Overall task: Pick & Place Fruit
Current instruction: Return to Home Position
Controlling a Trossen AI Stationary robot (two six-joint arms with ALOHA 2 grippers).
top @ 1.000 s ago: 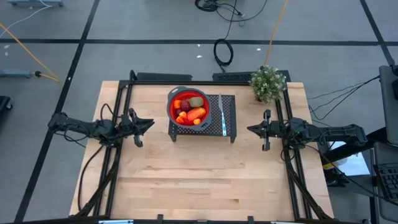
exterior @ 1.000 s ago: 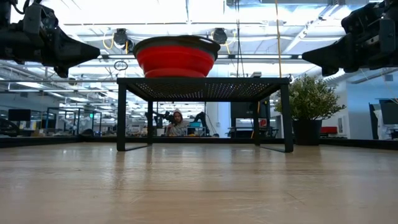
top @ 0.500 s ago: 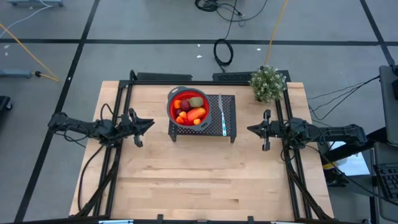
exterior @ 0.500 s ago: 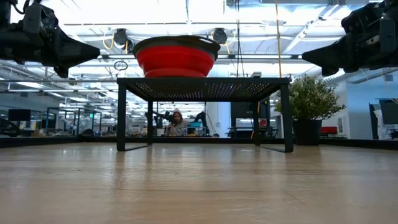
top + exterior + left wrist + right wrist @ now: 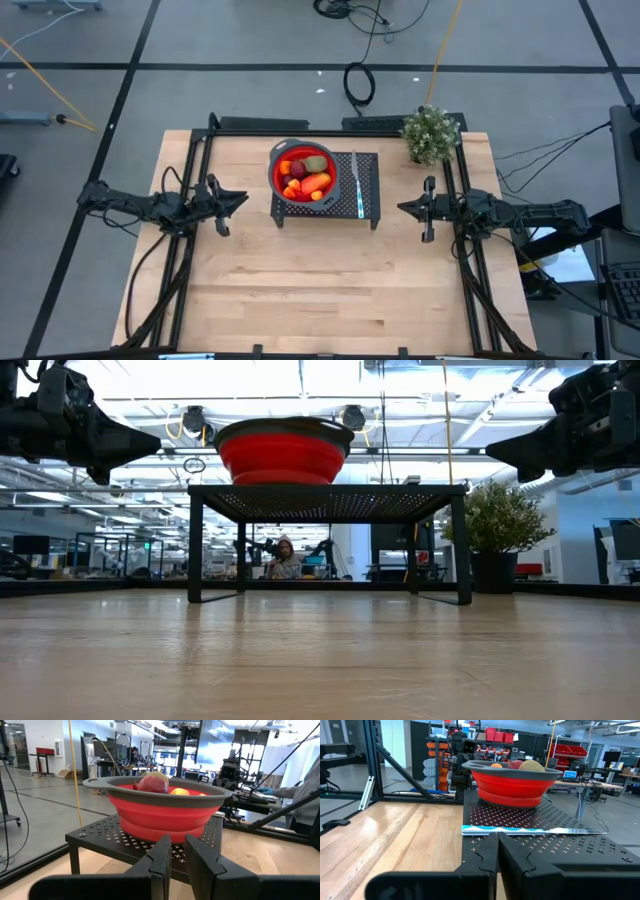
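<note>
Flanking shelf (image 5: pixel 366 206) with fruit (image 5: pixel 308 176) in bowl (image 5: pixel 274 166); left gripper (image 5: pixel 243 197), jaws slightly parted; right gripper (image 5: pixel 401 208), jaws pressed together.

Wooden table (image 5: pixel 320 290) carries a black shelf (image 5: pixel 368 200) and a plant (image 5: pixel 431 133); on the shelf, a red bowl (image 5: pixel 283 460) and, apparently, a knife (image 5: pixel 354 180).

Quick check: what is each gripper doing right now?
Left gripper: slightly open, holding nothing.
Right gripper: shut, holding nothing.
</note>
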